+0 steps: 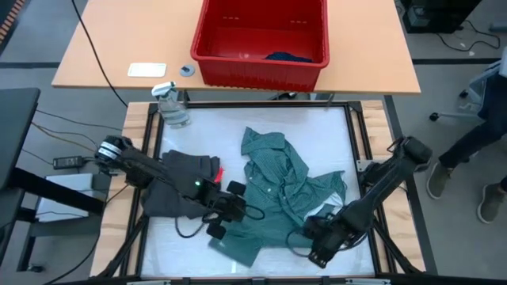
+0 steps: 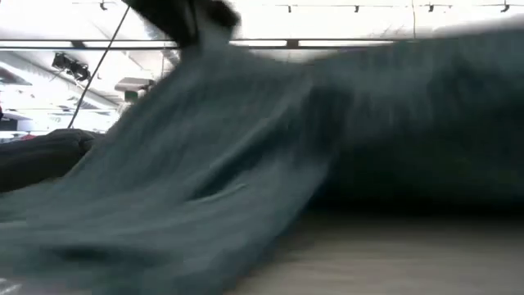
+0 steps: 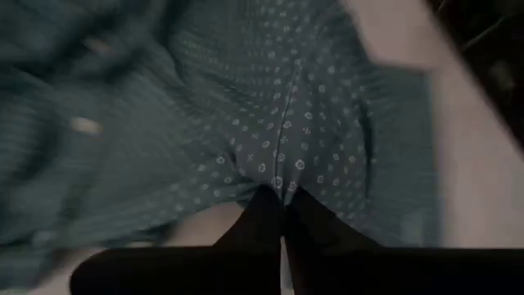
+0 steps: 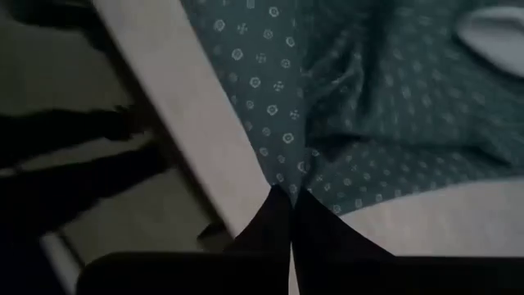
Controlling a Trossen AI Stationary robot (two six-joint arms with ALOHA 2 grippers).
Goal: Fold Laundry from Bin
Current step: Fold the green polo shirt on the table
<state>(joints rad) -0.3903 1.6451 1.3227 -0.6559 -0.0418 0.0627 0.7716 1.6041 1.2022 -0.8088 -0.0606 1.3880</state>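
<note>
The teal-green dotted shirt (image 1: 281, 182) lies crumpled on the white table, its lower part toward the near edge. My left gripper (image 1: 230, 212) is shut on its near left edge. My right gripper (image 1: 318, 241) is shut on its near right edge. A dark grey piece (image 1: 178, 186) lies flat on the table to the left, partly under my left arm. The red bin (image 1: 261, 39) stands on the wooden table beyond the far edge, with a dark blue piece (image 1: 287, 57) inside. In the low view the teal cloth (image 2: 246, 164) fills most of the picture. My left gripper pinches the shirt's edge (image 3: 282, 187) between its two shut fingers, only at their free ends. In the low view the cloth slopes up to a dark gripper (image 2: 184, 16) and spreads down onto the table. One layer or several, I cannot tell. My right gripper pinches the shirt's edge (image 4: 293, 187) between its two shut fingertips, well above the table's white surface (image 4: 205, 139). The cloth spreads away from the fingers with soft creases. One layer or several, I cannot tell.
A clear spray bottle (image 1: 173, 104) stands at the table's far left corner. A black frame (image 1: 356, 134) runs around the white table. A white card (image 1: 147, 70) lies on the wooden table left of the bin. A person's legs (image 1: 475, 158) show at the right.
</note>
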